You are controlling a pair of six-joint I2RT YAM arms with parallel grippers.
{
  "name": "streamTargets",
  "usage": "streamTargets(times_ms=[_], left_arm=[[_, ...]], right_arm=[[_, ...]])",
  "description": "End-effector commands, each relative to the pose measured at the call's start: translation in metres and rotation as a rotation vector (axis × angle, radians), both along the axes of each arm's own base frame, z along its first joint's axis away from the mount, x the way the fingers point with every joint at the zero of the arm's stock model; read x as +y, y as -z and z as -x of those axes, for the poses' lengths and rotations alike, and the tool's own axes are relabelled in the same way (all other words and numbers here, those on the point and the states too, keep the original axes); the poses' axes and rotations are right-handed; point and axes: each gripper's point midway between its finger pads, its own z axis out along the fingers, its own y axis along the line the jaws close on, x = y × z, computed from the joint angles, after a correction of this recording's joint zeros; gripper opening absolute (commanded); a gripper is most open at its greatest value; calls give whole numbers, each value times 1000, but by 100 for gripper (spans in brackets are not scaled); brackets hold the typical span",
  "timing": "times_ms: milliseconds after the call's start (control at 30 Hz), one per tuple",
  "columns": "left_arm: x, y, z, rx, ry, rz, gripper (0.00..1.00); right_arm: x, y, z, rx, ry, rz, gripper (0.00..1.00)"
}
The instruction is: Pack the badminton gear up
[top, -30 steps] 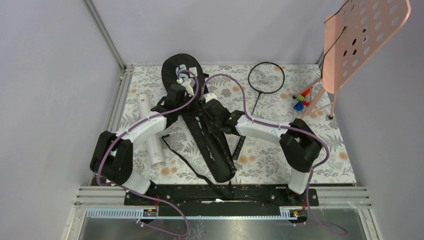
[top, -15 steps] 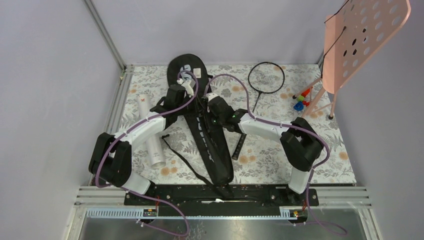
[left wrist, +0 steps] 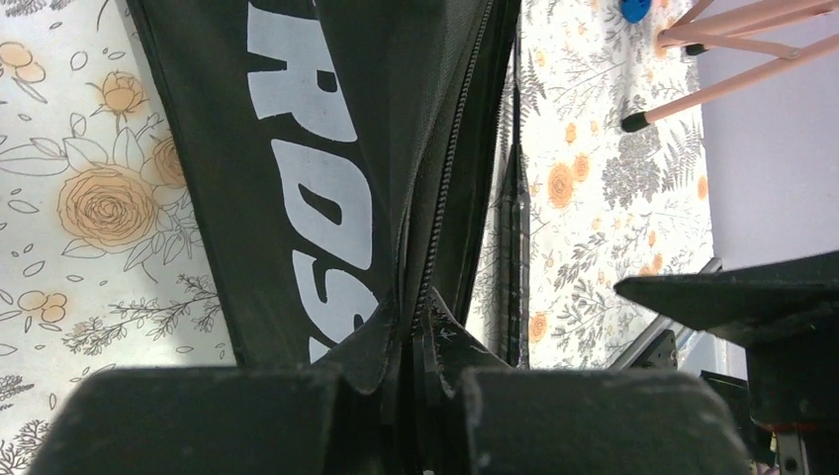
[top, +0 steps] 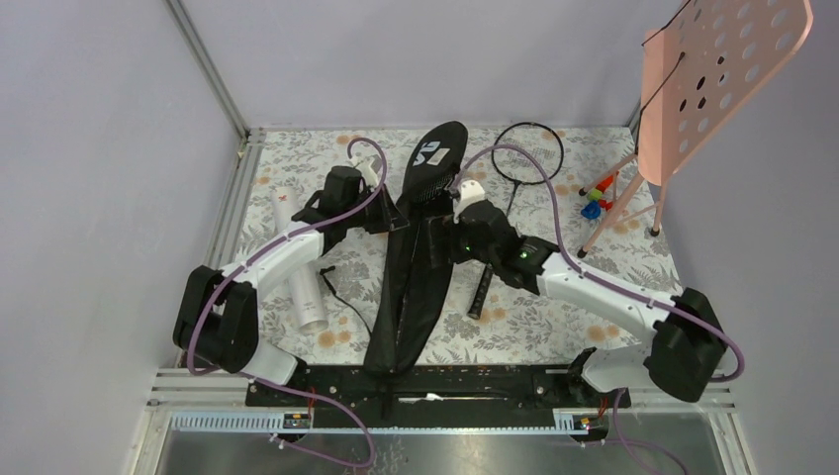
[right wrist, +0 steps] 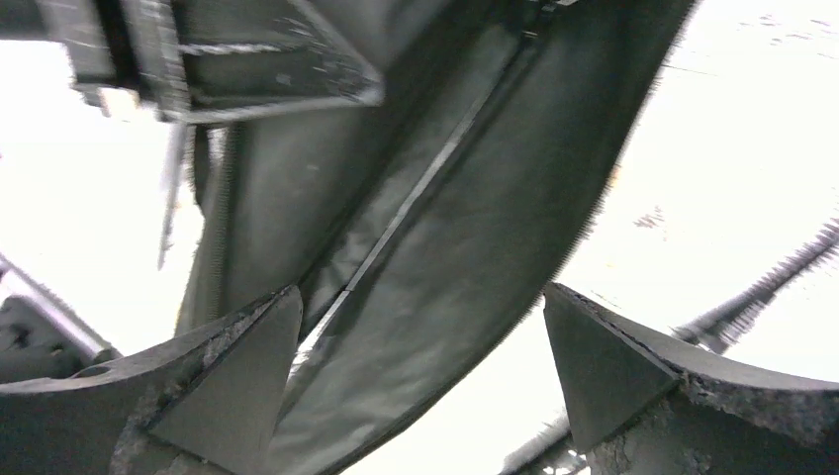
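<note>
I work in a robot test cell, a lab rig and no home. Plain violet-grey walls point(top: 445, 59) box in the table. Aluminium rails point(top: 230, 213) edge its floral cloth point(top: 653, 257). My left arm point(top: 277, 252) and right arm point(top: 604, 295) are bolted to a black base bar point(top: 495, 381), with purple cables point(top: 500, 148) looping over them.

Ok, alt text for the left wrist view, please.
The left gripper pinches the zipper edge of a black fabric racket bag with white lettering, which stretches away over a floral-print table cover. Pink metal stand legs show at the upper right.
</note>
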Motion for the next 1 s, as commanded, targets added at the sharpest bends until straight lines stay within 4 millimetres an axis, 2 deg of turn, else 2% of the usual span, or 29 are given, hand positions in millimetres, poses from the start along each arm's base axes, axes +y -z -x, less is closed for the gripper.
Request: streamTargets(times_ms=[0, 133, 233, 333, 500, 533, 567, 633, 667, 733, 867, 967], left_arm=[[-11, -49, -3, -142, 52, 111, 0], [-15, -58, -2, -153, 69, 144, 0], [-16, -60, 0, -156, 77, 153, 0], [-16, -62, 4, -159, 86, 165, 0], [-15, -67, 9, -170, 96, 174, 0], [-14, -67, 10, -175, 93, 172, 0], [-12, -68, 10, -181, 87, 169, 0], [-4, -64, 10, -188, 60, 142, 0], [3, -61, 8, -193, 38, 110, 0], [23, -45, 1, -176, -53, 6, 0], [84, -11, -15, -138, -313, -285, 0], [132, -3, -21, -108, -487, -508, 0]], right_arm=[[-51, 14, -16, -91, 208, 109, 100], [-57, 36, -21, -51, 268, 106, 100], [-46, 50, -30, -31, 275, 60, 100], [-40, 74, -42, 5, 312, 72, 100], [-23, 113, -62, 92, 353, 51, 91], [-20, 116, -65, 105, 350, 43, 83], [-15, 116, -67, 117, 333, 33, 71], [-10, 112, -67, 122, 308, 17, 27], [-11, 107, -67, 106, 309, 10, 14], [-20, 92, -69, 56, 312, 29, 1], [-43, 66, -71, -17, 321, 142, 0], [-53, 54, -71, -24, 305, 205, 0]])
